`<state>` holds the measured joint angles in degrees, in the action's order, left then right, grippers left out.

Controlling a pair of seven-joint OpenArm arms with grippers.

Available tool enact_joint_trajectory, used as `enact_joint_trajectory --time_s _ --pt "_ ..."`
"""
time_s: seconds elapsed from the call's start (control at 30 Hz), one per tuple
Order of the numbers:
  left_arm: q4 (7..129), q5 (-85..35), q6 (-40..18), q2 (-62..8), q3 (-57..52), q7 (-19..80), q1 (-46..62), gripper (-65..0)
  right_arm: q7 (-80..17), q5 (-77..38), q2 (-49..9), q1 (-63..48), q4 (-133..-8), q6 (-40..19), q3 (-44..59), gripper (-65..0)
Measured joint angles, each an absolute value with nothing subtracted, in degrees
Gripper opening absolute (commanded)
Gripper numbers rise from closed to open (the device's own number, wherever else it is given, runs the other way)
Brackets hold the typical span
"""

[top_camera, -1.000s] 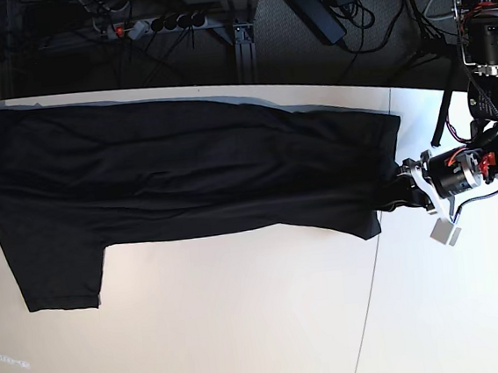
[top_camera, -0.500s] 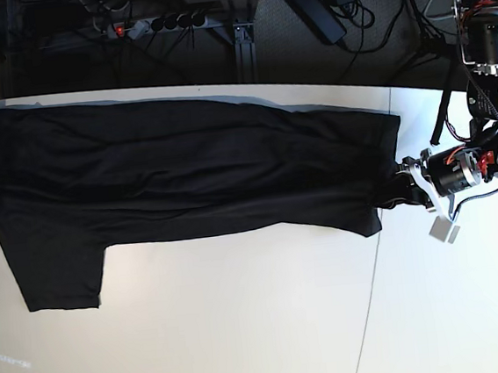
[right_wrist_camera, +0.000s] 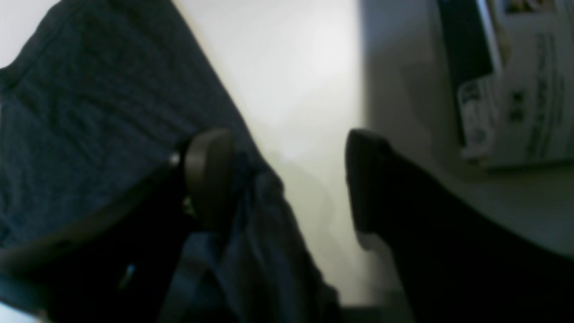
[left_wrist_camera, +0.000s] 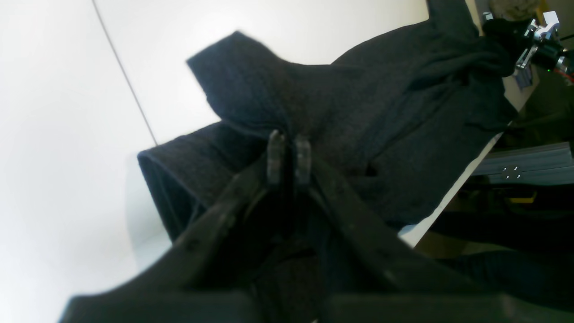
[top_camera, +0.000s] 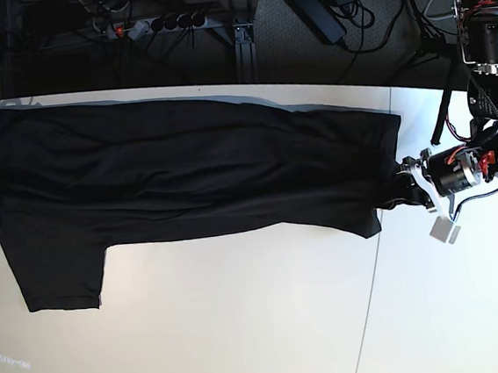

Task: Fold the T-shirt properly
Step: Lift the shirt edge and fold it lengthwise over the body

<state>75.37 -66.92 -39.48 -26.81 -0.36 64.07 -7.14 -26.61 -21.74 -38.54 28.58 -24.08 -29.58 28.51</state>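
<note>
Covering white table [top_camera: 245,328]: T-shirt [top_camera: 186,175] (black); cables, power strip [top_camera: 163,23] behind

Bright glary tabletop, dim background, blurred soft-focus wrist views

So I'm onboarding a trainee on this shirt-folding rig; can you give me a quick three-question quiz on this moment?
1. True or false: the left gripper is shut on the T-shirt.
2. How do the right gripper's jaws stand? A) apart, nothing between them B) clamped on a sleeve C) closed on a cable
3. Fill in: in the base view, the sleeve hangs toward the ______ edge of the picture.

Key: 1 true. 2 A. 3 bottom.
</note>
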Motion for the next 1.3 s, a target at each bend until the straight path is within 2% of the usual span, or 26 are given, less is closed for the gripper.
enact_joint_trajectory --time_s 0.3,0.57,0.63,0.73,0.77,0.97,1.07,1.3 --pt "75.37 -67.13 -39.51 -26.81 -0.38 64.07 -6.22 -65.0 -24.69 -18.15 -33.5 32.45 -24.4 -29.56 21.82 -25.6" --pt "75.37 -67.11 -39.48 -26.81 -0.38 63.86 -6.09 -65.0 -23.55 -18.63 -32.18 33.01 -24.64 -29.52 14.72 -26.5" --pt "75.37 -67.11 -39.51 -26.81 -0.38 63.83 -6.09 -65.0 -23.59 -18.61 -32.21 33.01 -24.69 -29.52 14.72 -36.6" --pt "75.37 -67.09 -39.51 -26.81 -0.38 63.86 -6.11 -65.0 -23.22 -18.68 -32.18 32.86 -24.67 -29.52 14.7 -62.9" --pt "75.37 -67.13 -39.51 -26.81 -0.38 63.83 -6.09 -65.0 -22.92 -19.05 -32.16 32.82 -24.6 -29.52 14.7 -65.0" --pt "75.46 -67.48 -39.48 -26.81 -0.38 63.83 -6.09 -65.0 -22.72 -14.59 -31.88 32.34 -27.05 -29.56 14.61 -65.0" --pt "78.46 -67.94 -39.51 -26.81 -0.38 64.29 -6.04 -65.0 -27.22 -14.04 -32.23 31.03 -31.42 -29.65 14.41 -65.0" --pt "82.17 -67.4 -39.48 -26.83 -0.34 64.75 -5.1 -65.0 -34.59 -26.39 -37.5 15.0 -50.68 -29.69 14.55 -65.0"
